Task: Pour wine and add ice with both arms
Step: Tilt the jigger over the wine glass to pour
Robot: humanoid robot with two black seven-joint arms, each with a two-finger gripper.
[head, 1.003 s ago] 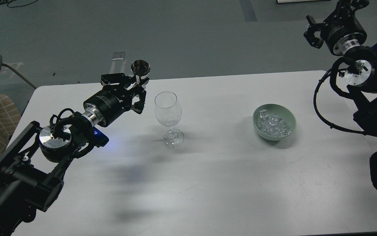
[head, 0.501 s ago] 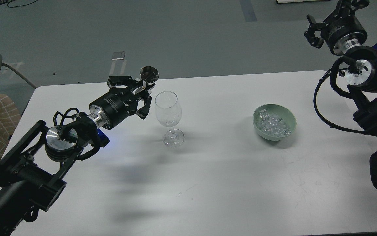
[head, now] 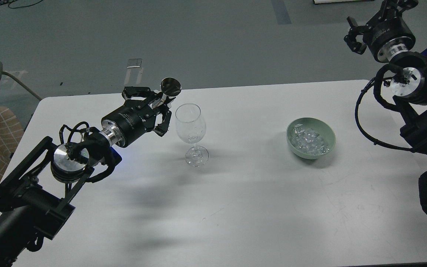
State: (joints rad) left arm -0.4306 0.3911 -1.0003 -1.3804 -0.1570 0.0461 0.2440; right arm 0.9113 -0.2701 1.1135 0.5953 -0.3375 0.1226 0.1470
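The white rectangular table (head: 235, 207) has bare surface across its near half and between the clear stemmed wine glass (head: 190, 128) and the pale green bowl (head: 311, 138) of clear ice cubes (head: 309, 142). The left gripper (head: 157, 105) clasps a small silver metal cup (head: 170, 87) tipped beside the glass rim. Any wine is too clear to see. The right gripper (head: 354, 35) hangs beyond the table's far right corner; its finger spacing is unreadable, and the arm is cut off by the frame.
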